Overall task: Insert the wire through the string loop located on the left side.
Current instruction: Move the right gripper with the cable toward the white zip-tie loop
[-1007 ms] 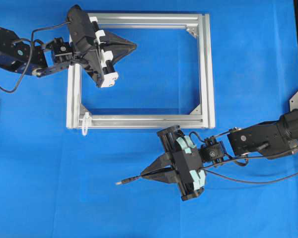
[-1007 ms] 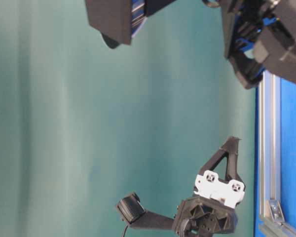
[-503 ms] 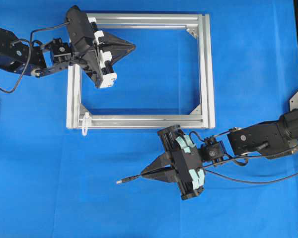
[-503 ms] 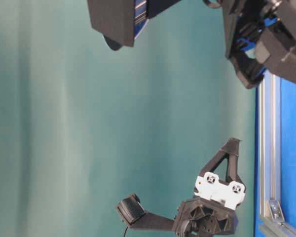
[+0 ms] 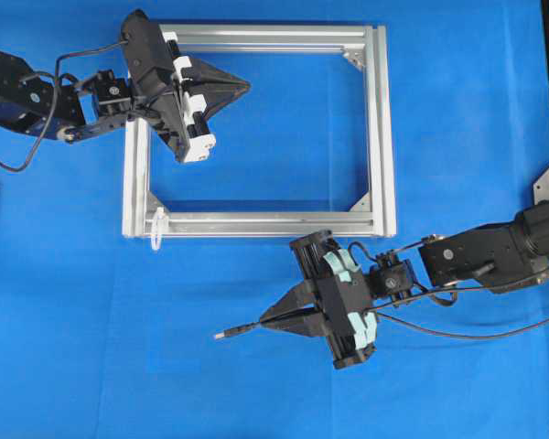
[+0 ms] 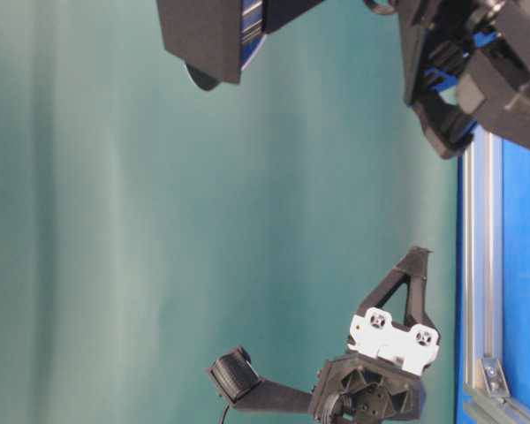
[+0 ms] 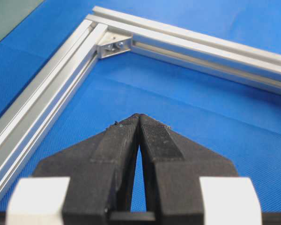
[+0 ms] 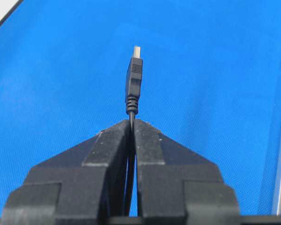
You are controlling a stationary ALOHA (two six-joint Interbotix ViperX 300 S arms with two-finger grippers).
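Your right pincer [image 5: 267, 320] is pinching the wire [image 5: 241, 330] near the frame [image 5: 381, 128], while your left pincer [image 5: 242, 87] is hovering pressed together, empty.

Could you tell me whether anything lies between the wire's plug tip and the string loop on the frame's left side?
Nothing visible does. Bare blue mat separates the wire, clamped in the right gripper, from the string loop hanging at the aluminium frame corner.
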